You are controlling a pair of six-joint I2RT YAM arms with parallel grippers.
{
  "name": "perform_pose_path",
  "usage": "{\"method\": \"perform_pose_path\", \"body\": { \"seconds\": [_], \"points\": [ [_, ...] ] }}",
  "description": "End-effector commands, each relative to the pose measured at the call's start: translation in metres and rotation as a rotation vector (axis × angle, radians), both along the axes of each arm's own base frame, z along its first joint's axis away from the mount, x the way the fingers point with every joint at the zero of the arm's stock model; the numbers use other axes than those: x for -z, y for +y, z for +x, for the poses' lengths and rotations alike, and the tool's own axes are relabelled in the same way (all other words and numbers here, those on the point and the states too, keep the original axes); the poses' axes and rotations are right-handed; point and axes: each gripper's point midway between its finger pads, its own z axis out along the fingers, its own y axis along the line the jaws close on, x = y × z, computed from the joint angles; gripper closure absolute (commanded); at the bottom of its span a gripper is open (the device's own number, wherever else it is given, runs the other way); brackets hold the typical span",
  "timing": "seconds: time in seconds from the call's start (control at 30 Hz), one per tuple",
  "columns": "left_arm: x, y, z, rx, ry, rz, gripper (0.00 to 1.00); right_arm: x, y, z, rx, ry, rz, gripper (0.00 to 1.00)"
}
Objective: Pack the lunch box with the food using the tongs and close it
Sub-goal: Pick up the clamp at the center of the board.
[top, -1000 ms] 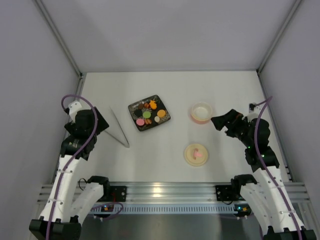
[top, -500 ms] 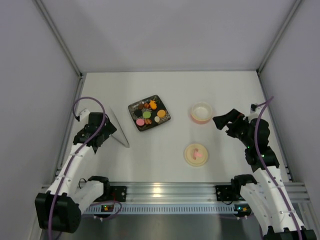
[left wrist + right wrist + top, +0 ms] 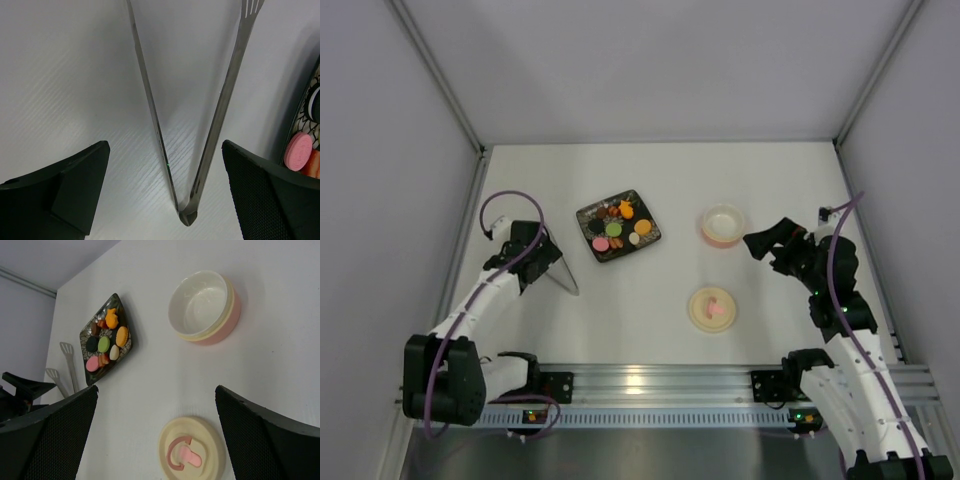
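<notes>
Showing one lunch box bowl (image 3: pixel 225 322), one lid (image 3: pixel 192 452), one dark square plate (image 3: pixel 586 216), one pair of tongs (image 3: pixel 223 100) and two arms on a white table (image 3: pixel 650 165). The food (image 3: pixel 104 344) numbers about ten small pieces, all on the plate; the exact count cannot be told.

Both end effectors are released, jaws spread wide and holding nothing. The left gripper (image 3: pixel 165 147) straddles the hinge end of the tongs, with neither finger touching the metal. The right gripper (image 3: pixel 156 390) hangs over bare table just right of the bowl.

The overhead view hides much of the tongs under the left wrist. The left wrist view shows both blades, one forked tip and a pink piece at the plate's edge. The right wrist view shows the bowl empty inside and the pink knob on the lid, which lies flat well apart from the bowl.

Compared with one second earlier, the left arm has swung down from a raised pose onto the tongs. The right arm, tongs, plate, bowl and lid lie as before.
</notes>
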Motion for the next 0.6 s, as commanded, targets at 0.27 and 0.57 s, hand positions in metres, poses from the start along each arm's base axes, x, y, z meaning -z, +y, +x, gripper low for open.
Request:
{"method": "perform_pose_path", "body": {
  "seconds": [0.27,0.57],
  "points": [
    [0.010,-0.016,0.032,0.014,-0.046,-0.018,0.01,0.000,-0.002,0.007,-0.004,-0.021,-0.018,0.01],
    [0.019,-0.024,0.038,0.002,-0.018,0.014,0.01,0.003,-0.003,0.008,-0.004,-0.009,-0.024,0.01]
  ]
}}
